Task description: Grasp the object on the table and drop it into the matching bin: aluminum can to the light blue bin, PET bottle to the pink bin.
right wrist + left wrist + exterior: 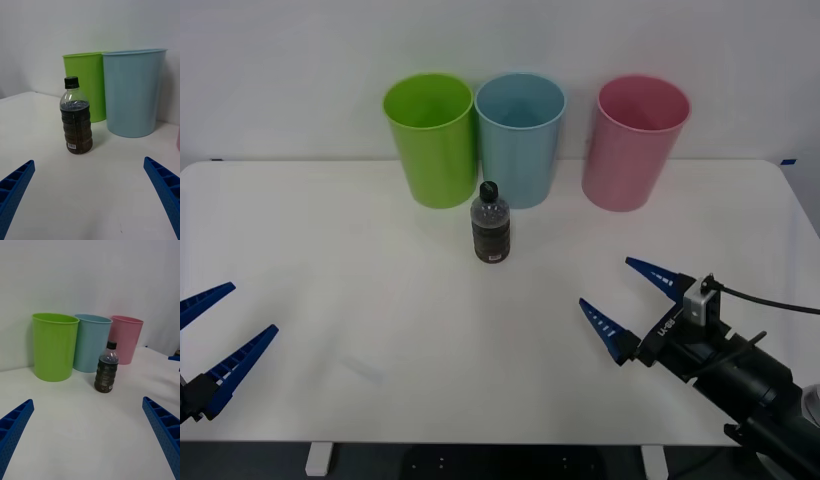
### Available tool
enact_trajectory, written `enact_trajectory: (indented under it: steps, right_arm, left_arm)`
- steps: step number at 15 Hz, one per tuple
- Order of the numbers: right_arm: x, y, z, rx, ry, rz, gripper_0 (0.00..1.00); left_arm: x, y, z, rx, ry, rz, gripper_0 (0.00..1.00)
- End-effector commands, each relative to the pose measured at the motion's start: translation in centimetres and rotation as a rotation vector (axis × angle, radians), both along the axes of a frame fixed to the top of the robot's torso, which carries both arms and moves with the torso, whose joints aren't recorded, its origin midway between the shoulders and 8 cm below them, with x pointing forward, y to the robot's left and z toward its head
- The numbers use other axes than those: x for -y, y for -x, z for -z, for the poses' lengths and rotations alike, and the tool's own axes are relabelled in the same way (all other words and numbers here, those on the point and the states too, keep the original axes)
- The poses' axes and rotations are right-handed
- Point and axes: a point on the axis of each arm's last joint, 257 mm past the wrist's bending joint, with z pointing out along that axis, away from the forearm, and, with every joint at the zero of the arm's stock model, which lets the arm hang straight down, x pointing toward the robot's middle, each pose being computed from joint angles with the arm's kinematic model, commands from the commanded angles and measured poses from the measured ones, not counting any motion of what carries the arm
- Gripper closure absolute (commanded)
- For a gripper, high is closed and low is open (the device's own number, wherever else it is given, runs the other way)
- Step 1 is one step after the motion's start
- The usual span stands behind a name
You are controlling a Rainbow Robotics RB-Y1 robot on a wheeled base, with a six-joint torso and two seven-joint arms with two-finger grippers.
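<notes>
The PET bottle (491,224), clear with a black cap and dark brown body, stands upright on the white table (380,330), just in front of the light blue bin (520,138). The pink bin (635,142) stands at the back right. My right gripper (626,298) is open over the table's right front, well short of the bottle. Its wrist view has the bottle (76,116) ahead, between the spread fingers (165,191). My left gripper (212,340) is open at the table's front left edge. From its wrist the bottle (106,367), light blue bin (92,342) and pink bin (126,338) stand ahead.
A lime green bin (431,138) stands to the left of the light blue one, all three in a row along the table's back edge against a white wall. A black cable (770,298) runs from the right wrist.
</notes>
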Motion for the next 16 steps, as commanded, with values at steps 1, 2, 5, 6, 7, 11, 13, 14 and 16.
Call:
enact_trajectory:
  steps: [1, 2, 5, 6, 7, 11, 13, 14, 16]
  right_arm:
    - [-1.1, -1.1, -0.2, 0.014, 0.013, 0.021, 0.00]
    - [-1.5, -1.4, -0.3, 0.017, 0.012, 0.025, 0.00]
    - [-2.8, -2.3, -0.7, 0.032, 0.018, 0.033, 0.00]
    - [-3.5, -2.5, -0.8, 0.031, 0.016, 0.031, 0.00]
    - [-3.9, -2.7, -0.8, 0.028, 0.019, 0.033, 0.00]
    - [-5.2, -3.4, -1.0, 0.027, 0.020, 0.039, 0.00]
    - [-5.9, -3.9, -1.3, 0.030, 0.021, 0.044, 0.00]
    - [-6.4, -4.2, -1.2, 0.026, 0.021, 0.037, 0.00]
    - [-7.0, -5.7, 0.0, 0.003, 0.023, 0.021, 0.00]
  left_arm:
    - [0.0, 0.0, 0.0, 0.000, 0.000, 0.000, 0.00]
    - [0.0, 0.0, 0.0, 0.000, 0.000, 0.000, 0.00]
    - [0.0, 0.0, 0.0, 0.000, 0.000, 0.000, 0.00]
    - [0.0, 0.0, 0.0, 0.000, 0.000, 0.000, 0.00]
    - [0.0, 0.0, 0.0, 0.000, 0.000, 0.000, 0.00]
    - [0.0, 0.0, 0.0, 0.000, 0.000, 0.000, 0.00]
    - [0.0, 0.0, 0.0, 0.000, 0.000, 0.000, 0.00]
    - [0.0, 0.0, 0.0, 0.000, 0.000, 0.000, 0.00]
    - [0.0, 0.0, 0.0, 0.000, 0.000, 0.000, 0.00]
